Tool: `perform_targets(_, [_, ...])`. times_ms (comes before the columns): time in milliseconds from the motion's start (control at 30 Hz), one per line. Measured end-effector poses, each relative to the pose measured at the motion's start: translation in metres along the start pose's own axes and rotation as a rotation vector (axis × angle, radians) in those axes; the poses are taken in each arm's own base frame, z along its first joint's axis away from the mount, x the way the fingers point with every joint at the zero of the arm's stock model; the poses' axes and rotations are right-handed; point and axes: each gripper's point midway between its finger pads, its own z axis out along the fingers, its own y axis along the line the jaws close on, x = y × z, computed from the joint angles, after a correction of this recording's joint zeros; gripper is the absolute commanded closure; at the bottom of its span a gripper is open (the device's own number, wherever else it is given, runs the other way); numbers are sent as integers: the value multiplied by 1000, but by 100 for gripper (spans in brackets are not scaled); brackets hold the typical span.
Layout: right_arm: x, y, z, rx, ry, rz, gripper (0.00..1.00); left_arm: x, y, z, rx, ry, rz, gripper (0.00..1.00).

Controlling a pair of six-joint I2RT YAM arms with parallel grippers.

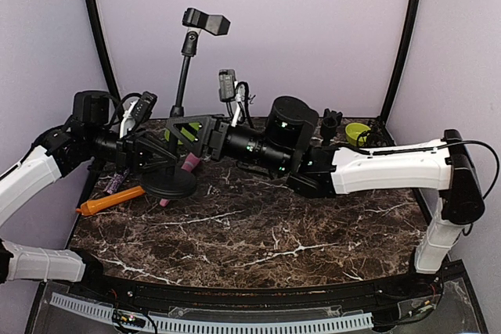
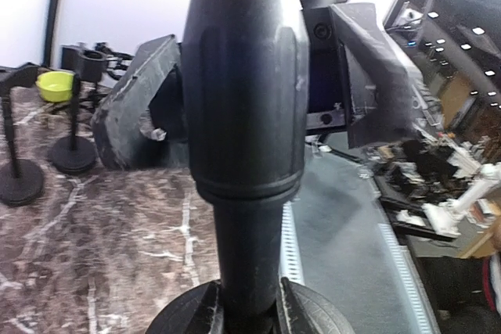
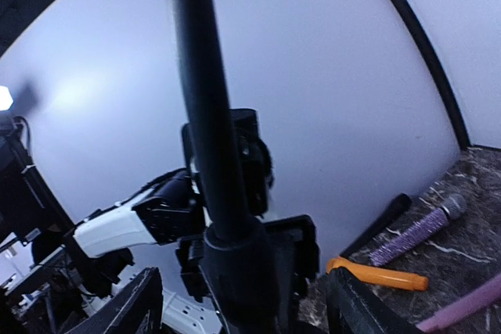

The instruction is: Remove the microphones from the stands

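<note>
Tall stand [image 1: 182, 76] — one, left of centre in the overhead frame.
Microphones, lying at the left of that frame — three: orange microphone [image 1: 109, 203], purple microphone [image 1: 117, 183], pink microphone [image 1: 189, 164].
Green bowl [image 1: 358, 132] — one, upper right.
Short round-footed stands, left edge of the left wrist frame — two: nearer short stand [image 2: 19, 181], farther short stand [image 2: 72, 154].

Mic stand [image 1: 182, 76]: matt black, smooth. Tabletop [image 1: 274, 232]: glossy dark marble look, white veins. Purple mic [image 3: 419, 228]: rough, glittery. Orange mic [image 3: 380, 275]: smooth glossy plastic.
</note>
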Motion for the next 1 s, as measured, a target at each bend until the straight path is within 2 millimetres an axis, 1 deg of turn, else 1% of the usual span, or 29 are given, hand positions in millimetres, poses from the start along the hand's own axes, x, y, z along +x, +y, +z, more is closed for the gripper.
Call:
perform_targets(133, [-2, -29, -5, 238, -10, -67, 37, 2, 13, -4, -122, -8, 71, 100])
perform_targets(233, [1, -38, -7, 340, -1, -112, 39, 6, 24, -9, -220, -18, 102, 100])
perform_targets(367, [1, -41, -1, 390, 2, -156, 43, 4, 37, -12, -297, -28, 130, 100])
perform_targets(500, [-1, -42, 7, 402, 7, -183, 48, 7, 47, -14, -345, -27, 140, 100])
perform_targets(700, [-2, -45, 18, 409, 11, -207, 59, 9, 53, -15, -371, -24, 145, 100])
perform_targets(800, [-1, -47, 22, 416, 21, -212, 69, 8, 54, -16, -377, -27, 151, 100])
perform_targets(933, [1, -49, 23, 422, 30, -225, 90, 7, 54, -16, -378, -31, 154, 100])
perform_targets(1000, [0, -50, 22, 429, 31, -236, 98, 8, 55, -16, -380, -30, 144, 100])
